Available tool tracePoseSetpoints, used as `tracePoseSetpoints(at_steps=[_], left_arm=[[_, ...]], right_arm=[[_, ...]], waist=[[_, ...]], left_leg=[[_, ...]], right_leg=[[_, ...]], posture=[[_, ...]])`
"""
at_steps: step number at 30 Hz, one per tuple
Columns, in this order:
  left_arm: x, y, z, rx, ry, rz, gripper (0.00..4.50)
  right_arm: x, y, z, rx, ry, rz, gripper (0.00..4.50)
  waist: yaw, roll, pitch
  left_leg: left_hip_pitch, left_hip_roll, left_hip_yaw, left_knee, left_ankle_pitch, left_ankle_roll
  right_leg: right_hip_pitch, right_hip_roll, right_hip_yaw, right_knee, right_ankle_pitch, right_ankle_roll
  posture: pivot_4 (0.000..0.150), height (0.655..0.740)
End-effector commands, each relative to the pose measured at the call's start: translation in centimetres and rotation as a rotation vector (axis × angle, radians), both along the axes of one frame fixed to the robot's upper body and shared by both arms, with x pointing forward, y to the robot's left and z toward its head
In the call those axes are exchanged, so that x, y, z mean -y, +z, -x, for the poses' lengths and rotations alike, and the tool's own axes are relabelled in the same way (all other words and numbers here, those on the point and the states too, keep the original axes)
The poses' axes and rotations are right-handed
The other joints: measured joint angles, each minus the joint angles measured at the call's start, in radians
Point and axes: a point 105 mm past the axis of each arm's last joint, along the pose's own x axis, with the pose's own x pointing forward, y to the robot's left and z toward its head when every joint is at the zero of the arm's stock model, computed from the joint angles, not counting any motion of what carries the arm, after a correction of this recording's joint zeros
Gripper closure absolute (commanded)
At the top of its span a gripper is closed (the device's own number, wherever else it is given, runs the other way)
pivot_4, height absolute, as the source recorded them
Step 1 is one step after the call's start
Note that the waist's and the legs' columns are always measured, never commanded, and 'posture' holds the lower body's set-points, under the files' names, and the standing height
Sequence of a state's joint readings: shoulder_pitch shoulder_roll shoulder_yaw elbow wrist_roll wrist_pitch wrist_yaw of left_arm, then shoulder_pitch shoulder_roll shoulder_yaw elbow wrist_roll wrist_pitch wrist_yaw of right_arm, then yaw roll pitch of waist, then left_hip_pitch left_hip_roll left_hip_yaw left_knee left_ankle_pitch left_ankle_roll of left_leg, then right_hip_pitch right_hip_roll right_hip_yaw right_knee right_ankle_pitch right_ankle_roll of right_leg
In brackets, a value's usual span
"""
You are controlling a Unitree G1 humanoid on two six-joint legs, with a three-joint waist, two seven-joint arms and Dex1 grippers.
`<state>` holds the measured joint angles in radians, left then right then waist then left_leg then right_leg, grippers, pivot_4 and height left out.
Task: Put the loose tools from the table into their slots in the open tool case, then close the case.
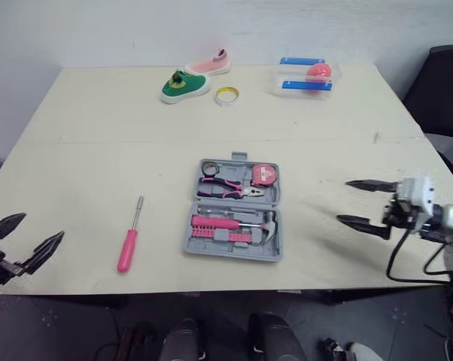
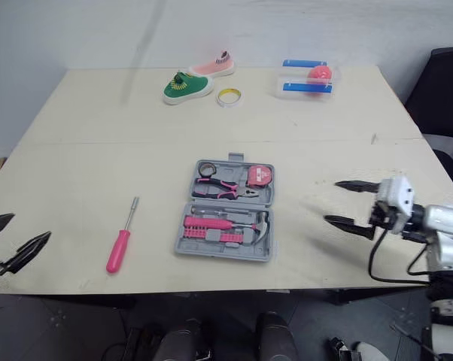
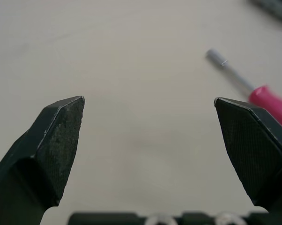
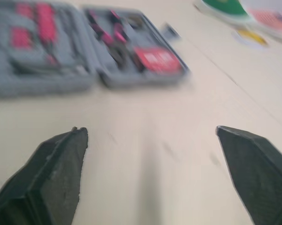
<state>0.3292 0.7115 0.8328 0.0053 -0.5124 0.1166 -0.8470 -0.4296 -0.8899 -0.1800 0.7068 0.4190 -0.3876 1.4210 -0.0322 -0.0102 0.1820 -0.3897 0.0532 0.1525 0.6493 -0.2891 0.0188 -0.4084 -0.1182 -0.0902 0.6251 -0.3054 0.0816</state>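
Screwdriver (image 1: 130,239) lies by the table's (image 1: 98,150) front edge, shaft toward the far edge. Left gripper (image 1: 42,226), fingers spread, is nearer.

A pale, cream-coloured table (image 1: 98,150) carries everything. Near the middle of its front half lies a grey tool case (image 1: 226,250), opened flat with both halves facing up. To the case's left, near but apart from it, a screwdriver (image 1: 130,241) with a pink handle lies on the bare top, its metal tip pointing toward the far edge. Along the far edge sit a green shoe (image 1: 184,86) and, just behind it, a pink shoe (image 1: 209,65). A roll of tape (image 1: 226,102) lies just to the right of the green shoe. Further right stands a clear box (image 1: 287,77) with blue strips.
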Motion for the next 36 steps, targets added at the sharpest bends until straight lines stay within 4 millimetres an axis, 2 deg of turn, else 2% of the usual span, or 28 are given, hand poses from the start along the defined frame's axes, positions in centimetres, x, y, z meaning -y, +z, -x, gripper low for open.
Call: tracePoseSetpoints(at_steps=[1,3,6,9,12,14,17,20,23,27,29,36], left_arm=[[-3.3,0.4,2.0,0.032,0.18,0.0,0.0],[-3.0,0.4,2.0,0.032,0.177,0.005,0.0],[-2.0,0.3,1.7,0.033,0.155,0.008,0.0],[-0.3,0.7,1.0,0.047,0.11,0.036,0.0],[2.8,1.4,0.2,0.04,0.02,0.063,0.0],[4.6,1.6,0.0,0.007,-0.012,0.103,0.0],[6.5,1.9,0.0,-0.044,-0.053,0.073,0.0],[8.1,2.5,-0.1,-0.043,-0.034,0.139,0.0],[9.7,1.0,0.1,-0.138,0.025,0.194,0.0],[11.7,-0.9,-0.6,-0.21,0.108,0.22,0.0],[12.7,-1.4,-1.2,-0.227,0.119,0.213,0.0],[13.5,-4.1,-2.4,-0.323,0.193,0.227,0.0]], right_arm=[[6.0,0.9,0.6,0.057,-0.254,0.071,0.06],[6.8,1.1,0.8,0.077,-0.29,0.063,0.06],[6.1,1.3,0.4,0.104,-0.267,0.022,0.06],[3.3,1.8,-0.5,0.131,-0.16,-0.084,0.06],[-0.5,3.0,-1.1,0.18,-0.014,-0.179,0.06],[-2.7,4.2,-1.2,0.203,0.063,-0.251,0.06],[-5.6,5.3,-0.6,0.201,0.187,-0.312,0.06],[-8.4,6.6,0.6,0.197,0.312,-0.413,0.06],[-10.9,6.3,2.2,0.187,0.461,-0.379,0.06],[-13.3,5.2,4.0,0.166,0.62,-0.339,0.06],[-14.0,4.8,4.5,0.175,0.678,-0.315,0.06],[-14.9,3.4,5.6,0.099,0.768,-0.279,0.06]], waist=[[-0.001,0.0,0.0],[-0.004,-0.001,0.0],[-0.01,0.0,0.0],[-0.025,-0.001,0.0],[-0.028,-0.001,0.0],[-0.026,-0.001,0.0],[-0.022,-0.001,0.0],[-0.017,-0.001,0.0],[-0.012,-0.001,0.0],[-0.003,-0.001,0.0],[0.002,-0.001,0.0],[0.005,-0.001,0.0]], left_leg=[[0.0,0.0,0.0,0.0,0.0,0.0],[0.0,0.002,0.0,0.0,-0.004,-0.007],[0.001,0.003,0.0,0.0,-0.004,-0.007],[0.001,0.004,0.0,-0.001,-0.004,-0.009],[0.001,0.005,0.001,-0.001,-0.001,-0.013],[0.001,0.005,0.001,0.0,0.001,-0.01],[0.001,0.005,0.001,0.0,0.001,-0.009],[0.001,0.005,0.001,-0.001,0.001,-0.008],[0.001,0.005,0.0,0.0,-0.004,-0.009],[0.001,0.005,0.0,0.0,-0.003,-0.008],[0.001,0.005,0.0,0.0,-0.001,-0.006],[0.001,0.004,0.0,0.001,0.001,-0.008]], right_leg=[[-0.001,0.0,0.0,0.0,0.0,0.0],[-0.001,0.0,0.001,0.0,-0.001,-0.001],[0.0,0.001,0.003,0.0,0.0,-0.002],[0.0,0.002,0.008,0.0,-0.001,-0.002],[0.0,0.004,0.009,0.001,-0.001,-0.003],[0.0,0.004,0.009,0.002,-0.001,-0.003],[0.0,0.004,0.01,0.002,-0.001,-0.002],[0.0,0.004,0.01,0.002,-0.001,-0.003],[0.0,0.004,0.01,0.002,-0.001,-0.003],[0.001,0.004,0.011,0.002,-0.001,-0.003],[0.001,0.004,0.011,0.002,-0.001,-0.003],[0.001,0.005,0.011,0.002,-0.001,-0.003]], posture=[[0.15,0.74],[0.15,0.74],[0.15,0.74],[0.15,0.74],[0.15,0.74],[0.15,0.74],[0.15,0.74],[0.15,0.74],[0.15,0.74],[0.15,0.74],[0.15,0.74],[0.15,0.74]])
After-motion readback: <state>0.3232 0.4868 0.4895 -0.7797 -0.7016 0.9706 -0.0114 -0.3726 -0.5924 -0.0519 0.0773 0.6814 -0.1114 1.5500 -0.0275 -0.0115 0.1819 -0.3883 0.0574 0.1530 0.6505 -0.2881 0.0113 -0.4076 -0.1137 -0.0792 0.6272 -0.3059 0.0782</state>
